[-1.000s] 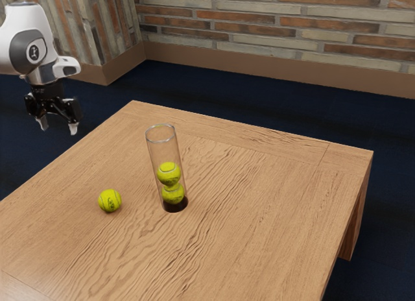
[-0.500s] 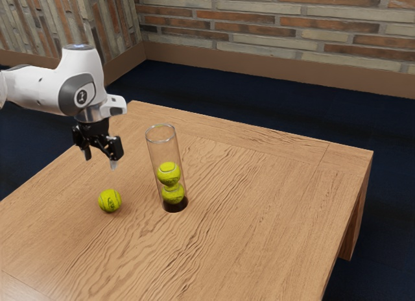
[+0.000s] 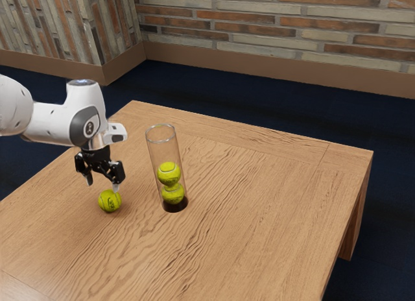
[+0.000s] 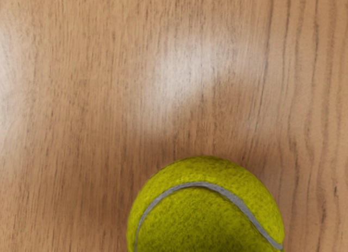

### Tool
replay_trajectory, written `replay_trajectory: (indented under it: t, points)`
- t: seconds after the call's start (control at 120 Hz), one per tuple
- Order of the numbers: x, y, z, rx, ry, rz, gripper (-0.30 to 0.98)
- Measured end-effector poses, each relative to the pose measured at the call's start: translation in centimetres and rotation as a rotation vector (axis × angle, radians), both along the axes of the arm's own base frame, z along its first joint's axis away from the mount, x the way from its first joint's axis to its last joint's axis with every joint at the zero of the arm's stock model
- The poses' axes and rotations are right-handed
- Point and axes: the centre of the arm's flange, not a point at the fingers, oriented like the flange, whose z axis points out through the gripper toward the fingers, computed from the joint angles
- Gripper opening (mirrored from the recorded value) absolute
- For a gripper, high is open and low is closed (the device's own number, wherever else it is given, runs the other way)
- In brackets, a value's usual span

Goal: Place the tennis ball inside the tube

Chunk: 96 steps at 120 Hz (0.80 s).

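Tool [image 3: 103, 186] has dropped; clear tube [image 3: 163, 149] holds two balls [image 3: 169, 174].

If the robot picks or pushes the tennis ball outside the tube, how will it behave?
The loose tennis ball would probably roll when pushed, being round on a flat table. Its fuzzy felt likely gives good grip, not slipperiness.

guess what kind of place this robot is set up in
Probably a simulated room made up like a lounge or living room: a wooden table low over a dark blue floor, and a wall of mixed brick strips behind it.
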Motion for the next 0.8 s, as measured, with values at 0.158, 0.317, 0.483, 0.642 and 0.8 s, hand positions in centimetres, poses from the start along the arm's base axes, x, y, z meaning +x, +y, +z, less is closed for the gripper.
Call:
replay_trajectory:
  t: [0.158, 0.317, 0.483, 0.642, 0.8]
  points:
    - [-0.1, 0.8, -2.1, -0.019, 0.005, 0.028, 0.69]
    - [-0.4, 1.8, -3.6, -0.037, 0.009, 0.052, 0.69]
    - [-0.6, 2.1, -4.6, -0.052, 0.009, 0.059, 0.69]
    - [-1.0, 2.6, -5.9, -0.071, 0.017, 0.074, 0.69]
    - [-1.3, 3.0, -6.1, -0.088, 0.008, 0.082, 0.61]
